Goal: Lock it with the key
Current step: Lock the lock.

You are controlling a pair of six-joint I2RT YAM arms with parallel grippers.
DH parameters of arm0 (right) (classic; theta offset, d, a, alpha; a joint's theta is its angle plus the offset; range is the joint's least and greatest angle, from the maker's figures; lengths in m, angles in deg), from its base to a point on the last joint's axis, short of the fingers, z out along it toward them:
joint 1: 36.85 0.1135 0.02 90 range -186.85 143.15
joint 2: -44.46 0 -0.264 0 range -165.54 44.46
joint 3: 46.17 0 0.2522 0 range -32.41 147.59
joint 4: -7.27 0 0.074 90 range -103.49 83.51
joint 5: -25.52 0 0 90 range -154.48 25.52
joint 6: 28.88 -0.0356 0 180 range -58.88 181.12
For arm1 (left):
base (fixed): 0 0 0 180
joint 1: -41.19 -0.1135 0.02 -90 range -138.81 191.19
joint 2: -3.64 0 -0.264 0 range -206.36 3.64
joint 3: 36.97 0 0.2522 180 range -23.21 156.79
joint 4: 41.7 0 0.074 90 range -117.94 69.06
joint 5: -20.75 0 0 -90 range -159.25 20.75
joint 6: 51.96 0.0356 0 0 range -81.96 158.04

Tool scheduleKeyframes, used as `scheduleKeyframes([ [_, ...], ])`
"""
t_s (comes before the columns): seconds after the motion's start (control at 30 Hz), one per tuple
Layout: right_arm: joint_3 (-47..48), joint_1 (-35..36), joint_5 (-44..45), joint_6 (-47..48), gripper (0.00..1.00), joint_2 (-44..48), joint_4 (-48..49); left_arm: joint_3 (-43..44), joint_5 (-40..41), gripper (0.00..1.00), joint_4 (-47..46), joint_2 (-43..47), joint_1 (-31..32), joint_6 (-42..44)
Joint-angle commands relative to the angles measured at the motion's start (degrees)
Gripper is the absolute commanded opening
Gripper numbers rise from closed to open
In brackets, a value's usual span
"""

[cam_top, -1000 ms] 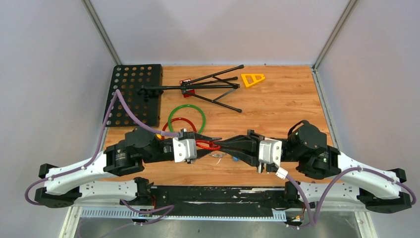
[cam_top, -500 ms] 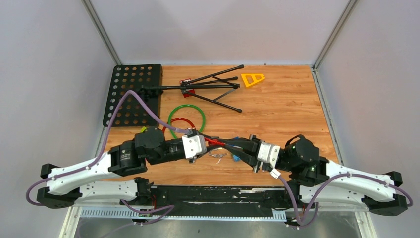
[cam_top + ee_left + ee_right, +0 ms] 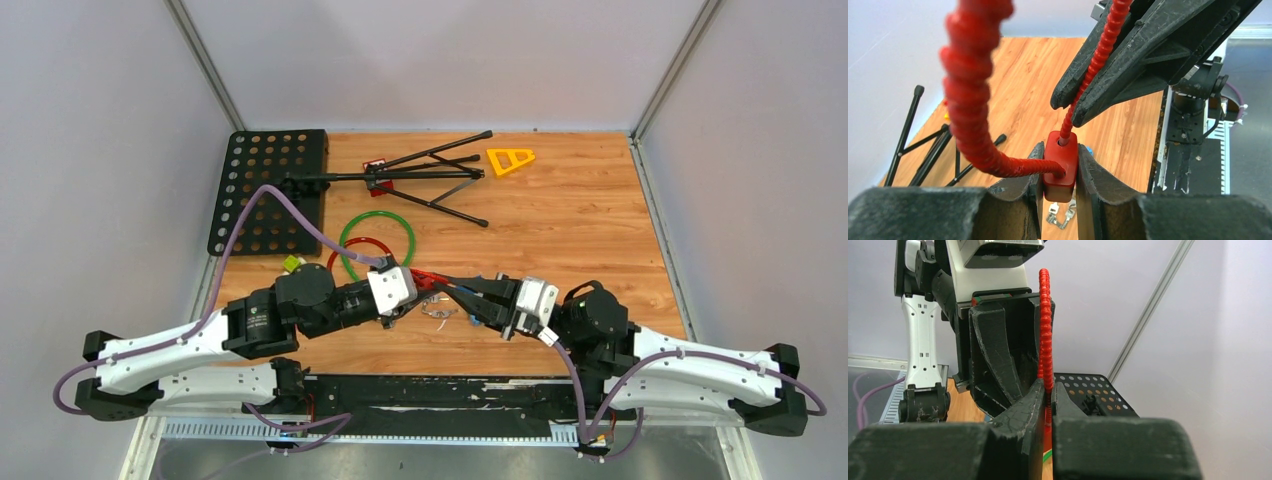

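The left tool (image 3: 1060,150) pinches the flat sides of the red lock body (image 3: 1061,172), which looks small, rigid and probably light. The right tool (image 3: 1048,392) is pressed on its ribbed cable (image 3: 1046,325), likely springy. Both are held above the tabletop (image 3: 560,220), with the keys (image 3: 437,312) beneath.

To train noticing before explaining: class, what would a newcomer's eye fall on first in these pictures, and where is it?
Mid-table, the left fingers clamp a red block-shaped lock body, while the right fingers pinch its red ribbed cable close beside it. Under them small silver keys lie on the wooden table. A folded black music stand lies along the far edge.
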Motion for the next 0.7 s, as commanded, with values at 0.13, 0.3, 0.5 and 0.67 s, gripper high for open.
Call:
scheduleKeyframes([
  [0.13,-6.55,0.2,0.86,-4.83,0.0,-5.18,-15.15,2.69,6.22,0.0,-21.32,3.95,0.06,-0.99],
  [0.3,-5.2,1.52,-1.25,-4.04,0.0,-9.88,-15.88,2.63,5.89,0.0,-21.74,3.63,0.06,-1.26],
  [0.5,-3.58,4.28,-1.6,-3.36,0.0,-13.93,-16.48,2.77,6.82,0.0,-21.41,3.71,0.07,-0.51],
  [0.67,-6.46,3.66,5.25,-7.74,0.0,-13.21,-15.89,2.73,7.26,0.0,-21.59,4.31,0.06,-0.63],
])
